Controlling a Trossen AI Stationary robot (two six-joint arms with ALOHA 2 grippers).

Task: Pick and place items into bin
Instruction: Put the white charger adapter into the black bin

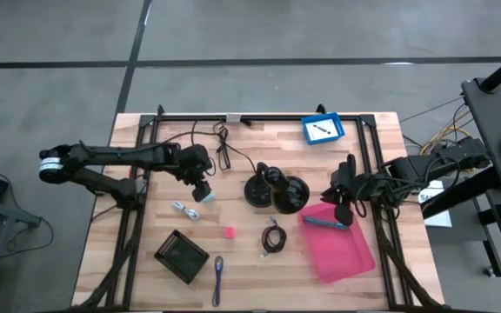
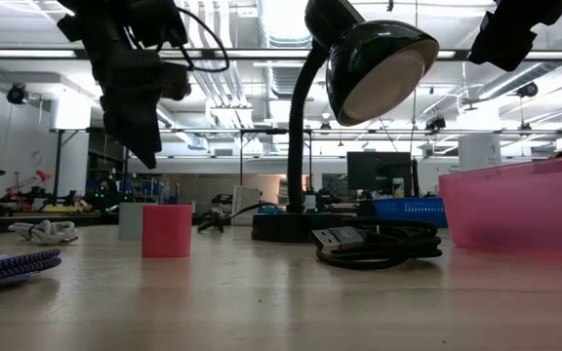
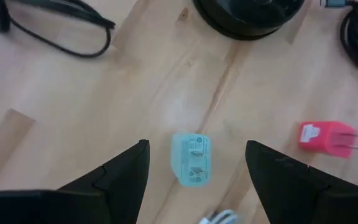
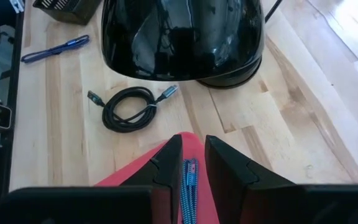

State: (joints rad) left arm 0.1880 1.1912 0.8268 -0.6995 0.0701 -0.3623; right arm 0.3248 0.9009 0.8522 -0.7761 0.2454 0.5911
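Left gripper hovers wide open, left of centre, straddling the pale-blue cube on the table. Right gripper, jaws narrow and empty, hangs over the pink bin at right. Risk: an off-centre descent could nudge the cube away.

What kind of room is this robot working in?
Probably a big workshop or robotics lab. Behind the wooden table the low view shows bare ceiling pipes, strip lights and a dark monitor, and the table sits on a plain grey floor.
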